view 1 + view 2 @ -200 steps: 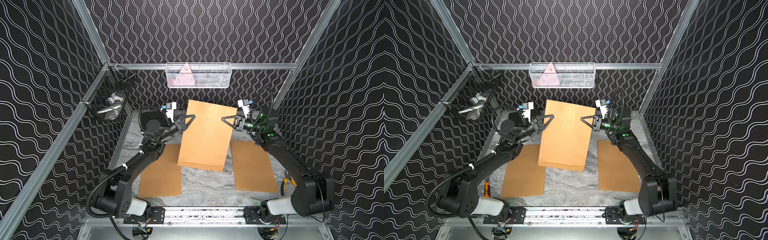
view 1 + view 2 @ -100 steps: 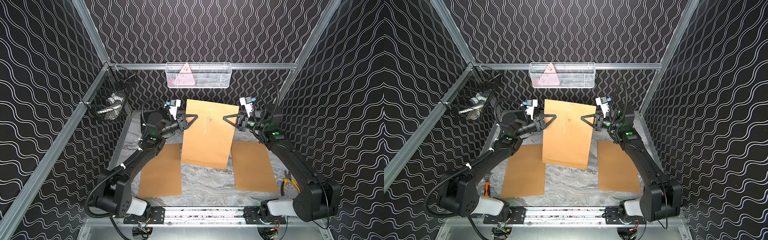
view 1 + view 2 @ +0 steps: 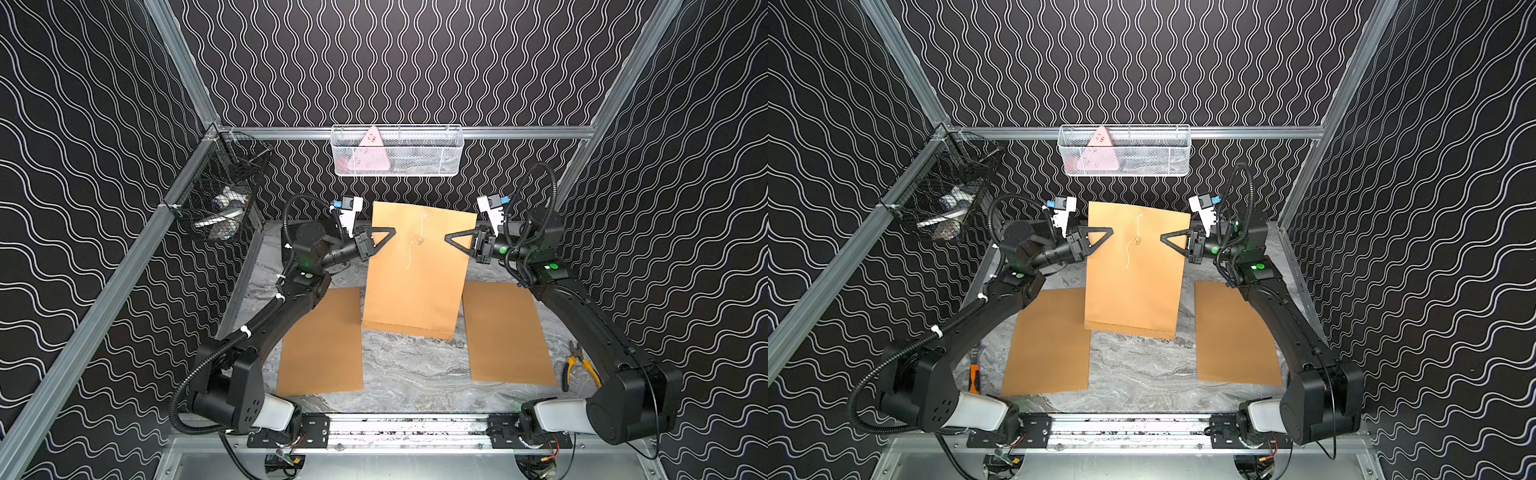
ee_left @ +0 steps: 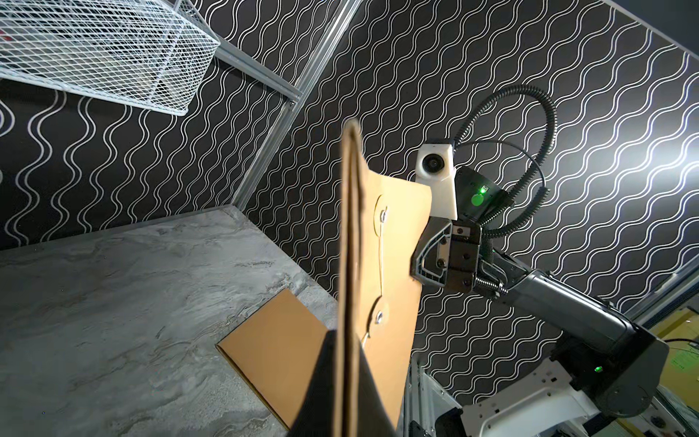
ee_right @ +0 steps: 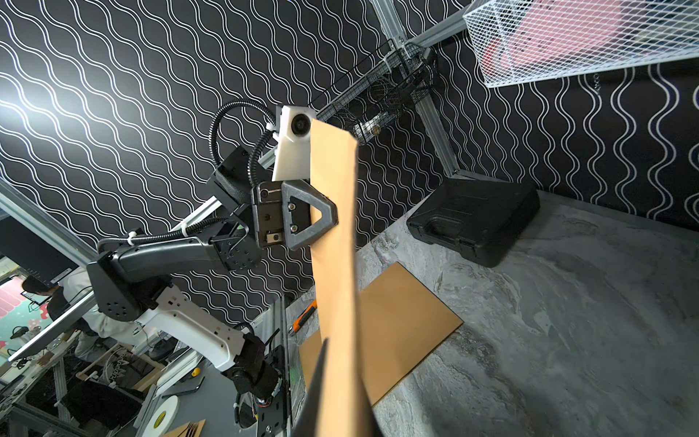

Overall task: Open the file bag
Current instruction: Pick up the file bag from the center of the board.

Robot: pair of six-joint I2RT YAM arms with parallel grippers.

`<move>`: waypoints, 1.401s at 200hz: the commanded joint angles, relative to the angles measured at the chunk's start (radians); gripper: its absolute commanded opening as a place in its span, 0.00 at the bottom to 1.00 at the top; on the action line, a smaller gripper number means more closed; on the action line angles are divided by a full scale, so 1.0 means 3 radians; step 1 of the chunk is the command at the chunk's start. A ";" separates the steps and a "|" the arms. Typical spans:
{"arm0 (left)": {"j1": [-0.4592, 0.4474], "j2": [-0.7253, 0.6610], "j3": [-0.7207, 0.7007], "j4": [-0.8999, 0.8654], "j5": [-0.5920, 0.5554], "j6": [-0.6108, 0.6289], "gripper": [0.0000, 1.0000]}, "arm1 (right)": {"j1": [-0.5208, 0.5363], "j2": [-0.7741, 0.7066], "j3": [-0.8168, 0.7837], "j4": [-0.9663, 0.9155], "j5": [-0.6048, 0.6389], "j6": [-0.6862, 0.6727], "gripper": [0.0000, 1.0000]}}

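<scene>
Top views both show the two arms raised and bent inward toward each other, holding the file bag (image 3: 415, 270) upright over the middle of the table (image 3: 411, 365). The left gripper (image 3: 384, 235) is clamped on the bag's left edge near the top, and the right gripper (image 3: 455, 240) is clamped on its right edge at about the same height. In the left wrist view the bag (image 4: 393, 265) runs edge-on between the dark fingers (image 4: 321, 386), its face turned toward the right gripper (image 4: 427, 249). On that face a thin string (image 3: 411, 255) hangs from a round button.

Dark marks on the pink triangle (image 3: 371, 153) in the white basket (image 3: 436, 151) are too small to read.

The bag's bottom edge lies between two brown envelopes, one to the left (image 3: 322, 340) and one to the right (image 3: 505, 332), both flat on the table; whether it touches the surface cannot be told. Bare marble lies in front. Pliers (image 3: 575, 365) sit by the right arm's base, and a black case (image 5: 472, 219) stands at the back left corner.
</scene>
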 commanded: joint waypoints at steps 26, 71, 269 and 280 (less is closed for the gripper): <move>0.0013 -0.0176 -0.0021 -0.0136 -0.0235 0.0227 0.00 | 0.0013 -0.0167 -0.0078 -0.0402 0.0387 -0.0231 0.35; 0.0024 -0.0360 0.0008 -0.0586 -0.0629 0.0566 0.00 | 0.0011 -0.0467 -0.0105 -0.1284 0.1362 -0.0439 0.47; -0.0453 -0.0852 0.0209 -0.1356 -0.1074 0.1382 0.00 | 0.1556 0.0070 0.0298 -0.1124 0.2648 -0.0704 0.38; -0.0460 -0.0854 0.0215 -0.1338 -0.1057 0.1367 0.00 | 0.1563 0.0082 0.0303 -0.1096 0.2634 -0.0715 0.38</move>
